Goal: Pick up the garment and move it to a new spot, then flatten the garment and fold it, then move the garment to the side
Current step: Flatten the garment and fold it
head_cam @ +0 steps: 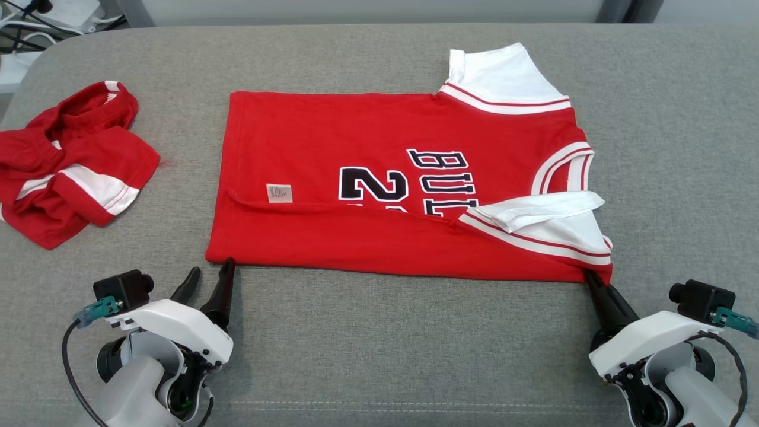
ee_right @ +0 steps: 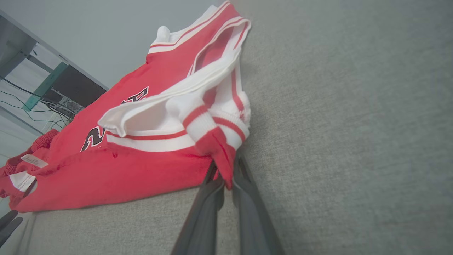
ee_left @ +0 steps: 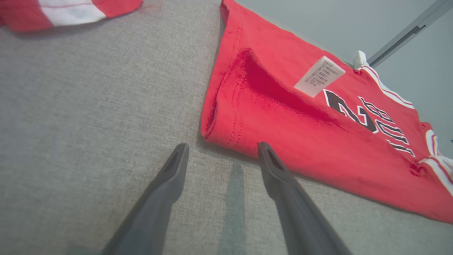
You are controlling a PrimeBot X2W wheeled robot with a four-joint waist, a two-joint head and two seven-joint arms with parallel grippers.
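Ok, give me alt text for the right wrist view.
The right gripper is shut on the nearest red corner of a jersey, right by its white sleeve. The rest of the jersey lies spread on a grey cushion, running away to the left.

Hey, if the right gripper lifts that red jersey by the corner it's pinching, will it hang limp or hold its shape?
Probably limp: the red jersey bunches where the right gripper pinches its corner. With the left gripper open at the other corner, the unheld side would likely sag and drag. The folded-over white sleeve may flop open.
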